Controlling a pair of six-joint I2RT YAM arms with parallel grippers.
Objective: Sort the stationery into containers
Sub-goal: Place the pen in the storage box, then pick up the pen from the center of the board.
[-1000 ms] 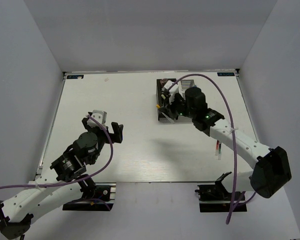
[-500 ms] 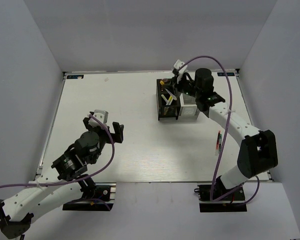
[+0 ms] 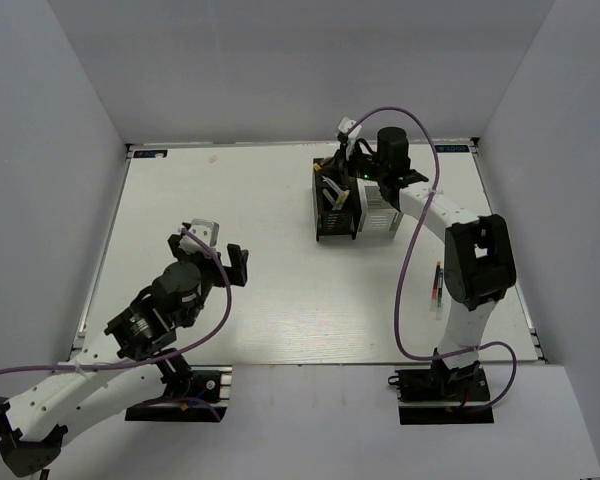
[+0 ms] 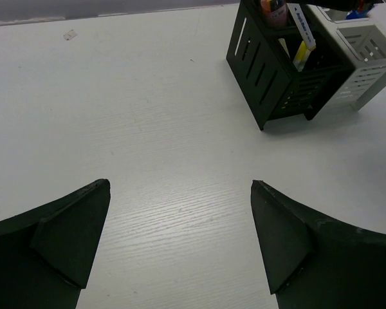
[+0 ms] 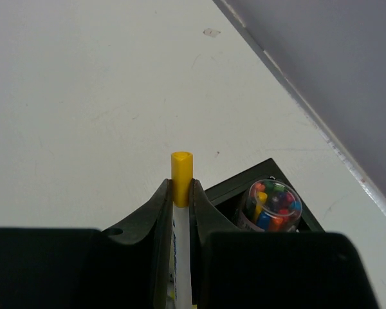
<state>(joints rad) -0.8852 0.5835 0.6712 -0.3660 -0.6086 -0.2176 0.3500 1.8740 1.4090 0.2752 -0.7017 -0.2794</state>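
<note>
Right wrist view: we see right fingers (image 5: 159, 212) closed on white pen (image 5: 181, 174), long axis along fingers, yellow end forward; black organizer (image 5: 235, 187) just lower right of tip. Left wrist view: left fingers (image 4: 71, 232) spread wide, empty, well apart.

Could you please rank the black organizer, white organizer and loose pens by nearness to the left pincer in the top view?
1. Black organizer, ahead-right of the left pincer.
2. White organizer, just right of it.
3. Loose pens, far right side.
</note>
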